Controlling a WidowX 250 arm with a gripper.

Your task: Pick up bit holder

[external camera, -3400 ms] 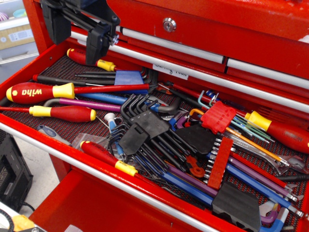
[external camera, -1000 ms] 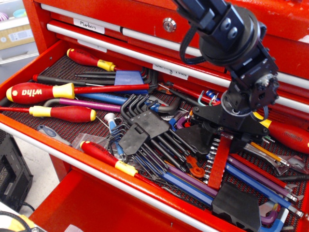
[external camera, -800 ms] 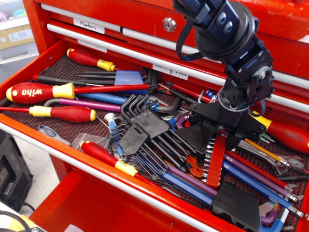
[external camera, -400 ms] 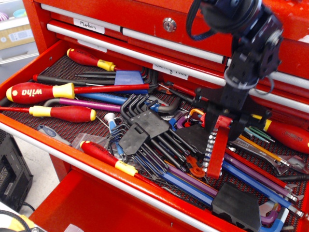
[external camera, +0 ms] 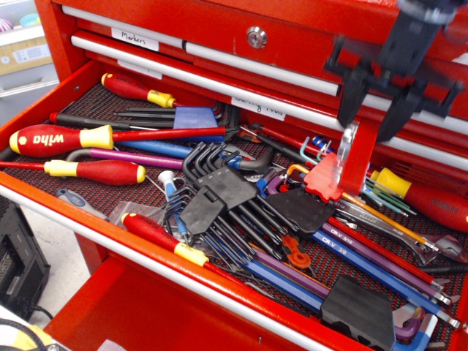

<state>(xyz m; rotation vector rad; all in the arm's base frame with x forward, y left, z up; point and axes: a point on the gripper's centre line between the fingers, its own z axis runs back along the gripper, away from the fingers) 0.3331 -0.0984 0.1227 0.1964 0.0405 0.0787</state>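
The gripper [external camera: 369,110] hangs at the upper right, in front of the silver drawer rails of the red tool chest [external camera: 307,29], its black body blurred by motion. Its two dark fingers [external camera: 349,99] point downward and close on the top end of the bit holder [external camera: 357,157], a long flat red strip that hangs nearly upright below the claw, lifted off the drawer floor. The row of small silver bits shows along the strip's left edge, just under the left finger. The lower end of the strip hangs right beside the ribbed red clip [external camera: 324,178], whose coloured hex keys fan out to the right toward a red and yellow screwdriver [external camera: 428,199]; whether the strip touches the clip cannot be told. Beneath them, on the dark drawer liner [external camera: 95,99], lie long blue and purple hex keys [external camera: 380,263] running toward the lower right corner, and a black hex-key holder [external camera: 219,191] spreads its keys at the middle of the open drawer [external camera: 44,201]. Further left, well apart from the claw, lie the big red and yellow screwdrivers [external camera: 62,139] and a blue holder with black keys [external camera: 191,117].
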